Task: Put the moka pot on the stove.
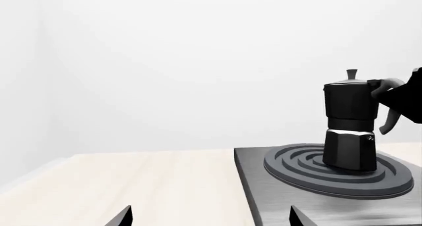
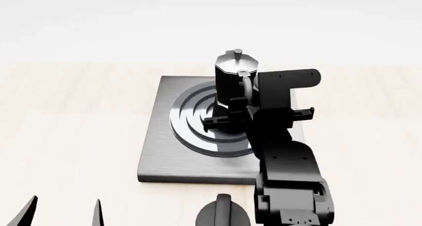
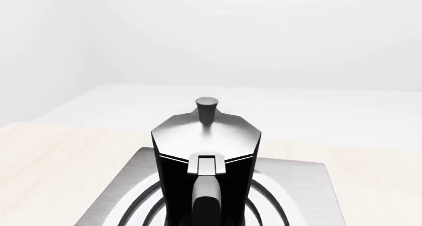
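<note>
- The moka pot (image 2: 234,80) stands upright on the stove (image 2: 158,157), set on the raised ring burner (image 2: 191,122) at the slab's middle; in the left wrist view its faceted base (image 1: 351,152) rests flat on the rings.
- The pot's silver lid (image 3: 205,132) and small knob (image 3: 206,107) face up, and its curved handle (image 3: 205,196) points straight at the right wrist camera.
- The right arm (image 2: 287,152) reaches over the stove's near right corner, ending just to the right of the pot on its handle side.
- The right gripper (image 2: 247,100) sits at the handle; the head view shows dark finger bars to either side of the pot's lower half, but whether it clamps the handle cannot be told from these views.
- In the left wrist view a dark part of the right arm (image 1: 412,100) meets the handle (image 1: 388,107) from the right edge of the view.
- The left gripper (image 2: 64,212) hangs well clear of the stove, over the pale wood worktop (image 2: 72,117) off the slab's near left corner, its two fingers spread wide with nothing between them.
- A short black round knob (image 2: 223,213) lies on the worktop just beside the stove's near edge, next to the right arm's base.
</note>
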Controlling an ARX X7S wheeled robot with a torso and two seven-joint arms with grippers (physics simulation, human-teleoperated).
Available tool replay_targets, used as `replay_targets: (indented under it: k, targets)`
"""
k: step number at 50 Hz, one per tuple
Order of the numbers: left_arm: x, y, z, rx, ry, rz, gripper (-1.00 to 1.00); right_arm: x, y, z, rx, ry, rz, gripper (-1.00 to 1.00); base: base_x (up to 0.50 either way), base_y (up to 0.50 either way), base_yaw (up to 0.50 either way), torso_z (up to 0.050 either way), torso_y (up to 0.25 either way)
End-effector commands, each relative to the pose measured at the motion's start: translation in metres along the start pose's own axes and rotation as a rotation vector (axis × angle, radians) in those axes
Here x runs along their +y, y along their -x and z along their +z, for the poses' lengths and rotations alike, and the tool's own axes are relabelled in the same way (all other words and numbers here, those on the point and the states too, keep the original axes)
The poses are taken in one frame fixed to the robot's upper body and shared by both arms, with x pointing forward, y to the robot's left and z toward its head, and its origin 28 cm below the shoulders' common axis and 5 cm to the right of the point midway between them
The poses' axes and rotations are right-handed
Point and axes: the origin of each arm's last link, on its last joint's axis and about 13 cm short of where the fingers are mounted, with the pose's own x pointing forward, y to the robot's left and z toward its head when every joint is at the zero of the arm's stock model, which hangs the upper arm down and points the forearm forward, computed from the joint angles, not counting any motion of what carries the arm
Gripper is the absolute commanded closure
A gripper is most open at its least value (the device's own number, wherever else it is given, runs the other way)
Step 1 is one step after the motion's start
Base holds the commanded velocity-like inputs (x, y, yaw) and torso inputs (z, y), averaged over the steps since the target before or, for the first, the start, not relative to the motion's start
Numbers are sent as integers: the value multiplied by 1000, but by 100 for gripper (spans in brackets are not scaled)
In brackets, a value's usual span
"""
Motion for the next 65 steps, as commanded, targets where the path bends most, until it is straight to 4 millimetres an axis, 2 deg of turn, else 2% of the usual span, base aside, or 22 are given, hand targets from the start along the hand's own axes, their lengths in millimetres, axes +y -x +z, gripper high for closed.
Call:
replay_targets:
  k: [1,8,24,25,40,51,65]
  targets:
    - [0,0,0,-1,-3,0,-100,1,0,0,-2,-12,8,100,0,0,0,0,0]
    - [0,0,0,0,-4,0,-100,2,1,-4,9,-17,10,100,0,0,0,0,0]
    - [0,0,0,3,-7,-11,-100,0,10,-29,68,-35,26,100,1,0,0,0,0]
    - [0,0,0,3,-8,-10,-100,0,10,-31,73,-37,30,-100,0,0,0,0,0]
    - [0,0,0,4,-10,-12,-100,-4,15,-40,99,-29,32,-100,0,0,0,0,0]
    - [0,0,0,7,-10,-16,-100,-5,11,-30,53,-29,62,-100,0,0,0,0,0]
    - [0,0,0,2,-11,-17,-100,-2,11,-32,4,29,104,-100,0,0,0,0,0]
